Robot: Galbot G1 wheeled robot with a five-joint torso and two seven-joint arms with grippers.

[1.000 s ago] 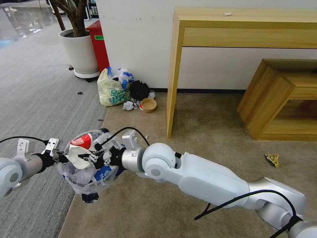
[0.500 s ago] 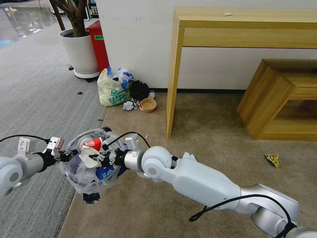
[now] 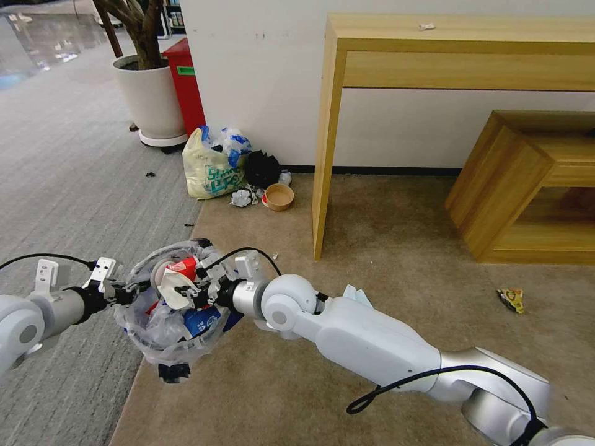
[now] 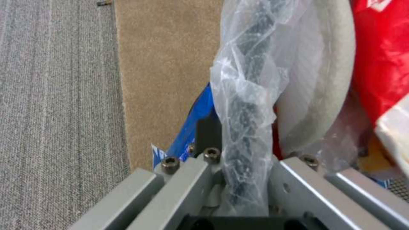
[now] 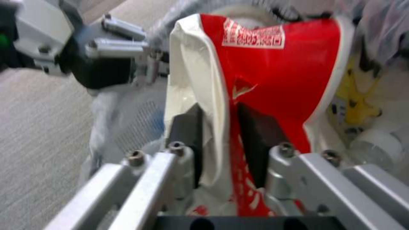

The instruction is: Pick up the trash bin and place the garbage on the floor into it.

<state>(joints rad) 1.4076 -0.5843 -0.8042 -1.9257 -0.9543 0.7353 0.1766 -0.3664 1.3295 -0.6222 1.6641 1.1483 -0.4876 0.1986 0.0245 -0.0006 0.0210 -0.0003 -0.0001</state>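
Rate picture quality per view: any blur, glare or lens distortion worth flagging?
Head view: sharp, with straight furniture edges bowing toward the frame borders and glare on the glossy floor far left. Left wrist view: soft; the clear crinkly bag rim of the small round black trash bin is blurry close up. Right wrist view: the crushed red and white carton is soft, the background smeared.

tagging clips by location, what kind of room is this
Probably an office lobby or lounge corner. Grey carpet meets a tan rug, a light wooden desk and an open shelf unit stand against a white wall, and a large potted tree sits by a red bin.
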